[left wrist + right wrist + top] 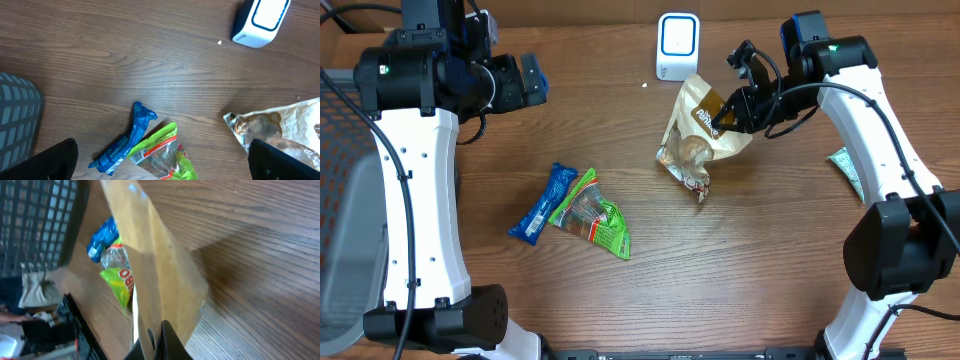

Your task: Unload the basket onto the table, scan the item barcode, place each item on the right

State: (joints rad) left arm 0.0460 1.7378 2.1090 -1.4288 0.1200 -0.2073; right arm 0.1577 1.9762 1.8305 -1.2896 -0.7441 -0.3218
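We hold the brown snack pouch (700, 130) pinched in our right hand (724, 117) just in front of the white scanner (677, 45), apparently to present its barcode, while our left hand (533, 80) hangs spread, well left of the scanner.

Left arm (420, 190): white-shelled links with black joints, up from the near-left base, elbow high, wrist pointing right. Left gripper (534, 80): jaws spread wide, nothing between them. In its wrist view the dark fingers (50, 160) sit at the two bottom corners, far apart. Right arm (892, 140): same white build, up from the near-right base, forearm reaching left, wrist angled down. Right gripper (725, 115): jaws closed, pinching the upper edge of a tan paper snack pouch (700, 135), which hangs below the jaws. In the right wrist view the dark fingers (167, 340) are pressed together on the pouch edge.
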